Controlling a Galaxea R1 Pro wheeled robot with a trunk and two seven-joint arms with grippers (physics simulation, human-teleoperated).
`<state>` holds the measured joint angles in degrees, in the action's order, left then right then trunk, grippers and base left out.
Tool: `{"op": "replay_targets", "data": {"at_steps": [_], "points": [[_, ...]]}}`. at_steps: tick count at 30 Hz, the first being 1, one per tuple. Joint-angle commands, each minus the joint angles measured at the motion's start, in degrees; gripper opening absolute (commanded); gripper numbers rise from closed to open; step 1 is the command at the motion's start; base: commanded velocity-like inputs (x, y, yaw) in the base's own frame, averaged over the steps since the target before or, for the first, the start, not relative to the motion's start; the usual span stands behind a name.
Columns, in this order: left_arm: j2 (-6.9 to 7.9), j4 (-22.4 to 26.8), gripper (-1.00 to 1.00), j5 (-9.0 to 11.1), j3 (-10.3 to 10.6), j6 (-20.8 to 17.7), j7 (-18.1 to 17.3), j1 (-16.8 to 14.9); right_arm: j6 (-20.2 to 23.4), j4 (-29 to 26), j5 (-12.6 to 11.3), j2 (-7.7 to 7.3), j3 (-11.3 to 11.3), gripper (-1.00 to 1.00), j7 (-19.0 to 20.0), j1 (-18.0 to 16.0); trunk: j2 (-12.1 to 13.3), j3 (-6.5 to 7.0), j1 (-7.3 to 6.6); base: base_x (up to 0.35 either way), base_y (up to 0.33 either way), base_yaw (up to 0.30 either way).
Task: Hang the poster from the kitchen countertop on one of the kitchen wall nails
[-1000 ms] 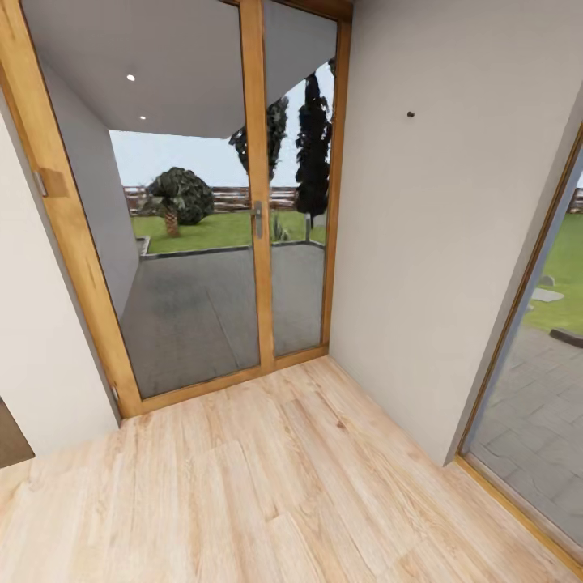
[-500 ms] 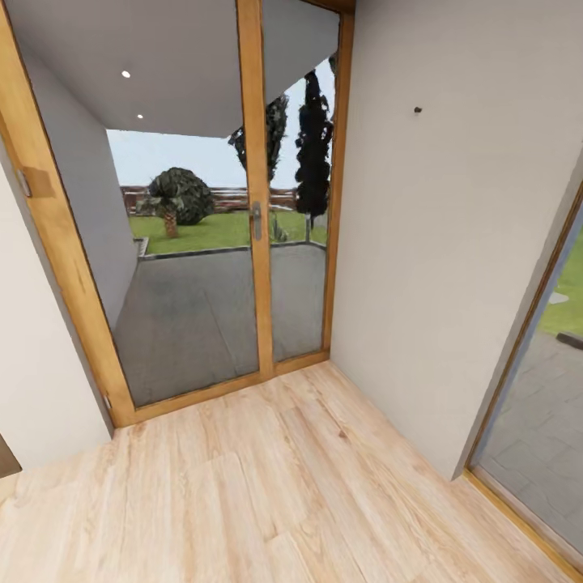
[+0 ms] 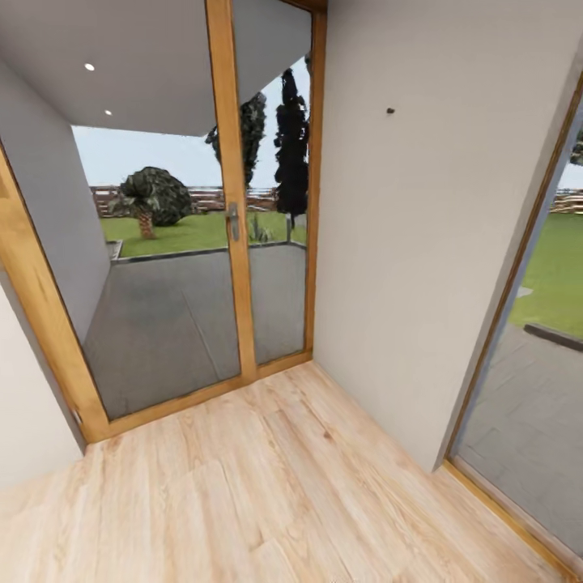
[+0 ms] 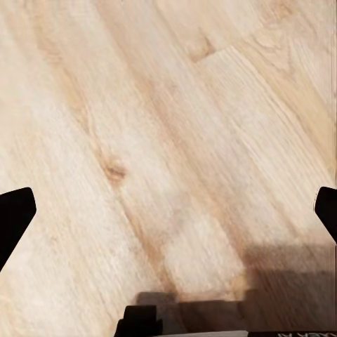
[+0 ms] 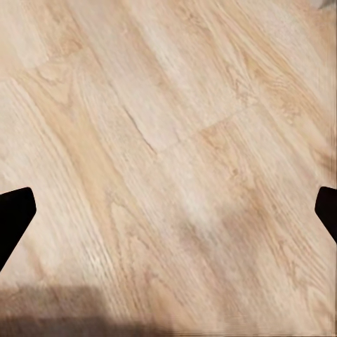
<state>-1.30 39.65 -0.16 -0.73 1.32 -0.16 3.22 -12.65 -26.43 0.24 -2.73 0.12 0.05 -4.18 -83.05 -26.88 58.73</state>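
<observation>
Grippers first: left gripper (image 4: pixel 168 214) has its jaws wide apart, dark fingertips (image 4: pixel 14 217) at opposite edges of its wrist view, nothing between them but floor. Right gripper (image 5: pixel 168 210) is the same, spread wide, nothing clamped, bare planks underneath. We can't locate the poster with confidence. The one candidate is a thin sliver (image 4: pixel 281 334) at the edge of the left wrist view, a pale strip with dark lettering and a shadow on the floor beside it. It could be the poster's lower border, but it's too cropped to call, and we can't tell what supports it. One wall nail (image 3: pixel 390 110) is in sight from the head camera, a small dark dot high on the light-grey wall (image 3: pixel 405 243), with nothing hanging on it. Left of that wall is a wood-framed glass door (image 3: pixel 162 243) with a metal handle (image 3: pixel 233 221), and patio and lawn beyond. Right of the wall is a second glazed opening (image 3: pixel 534 340). Light wood floor (image 3: pixel 283 486) runs up to both. Our read on progress: the hang is not done, the pickup is unconfirmed, and the robot looks to be in transit facing the nail wall. What's left is a secure hold on the poster, closing in on the wall, lifting to nail height and hooking it on.
</observation>
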Motion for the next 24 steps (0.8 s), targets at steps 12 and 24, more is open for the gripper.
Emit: {"op": "replay_targets", "data": {"at_steps": [12, 24], "points": [[-0.02, -2.71, 1.00, 0.07, -0.10, 0.18, -0.10, 0.03, -0.27, 0.06, 0.04, -0.41, -0.09, 1.00, -0.10, -0.04, -0.03, -0.05, 0.00, -0.240, 0.000, -0.133], [0.06, -2.74, 1.00, 0.07, -0.14, 0.18, -0.11, 0.03, -0.21, 0.06, -0.34, -0.42, -0.08, 1.00, -0.06, -0.04, -0.03, -0.05, 0.00, -0.328, 0.061, -0.069]]}}
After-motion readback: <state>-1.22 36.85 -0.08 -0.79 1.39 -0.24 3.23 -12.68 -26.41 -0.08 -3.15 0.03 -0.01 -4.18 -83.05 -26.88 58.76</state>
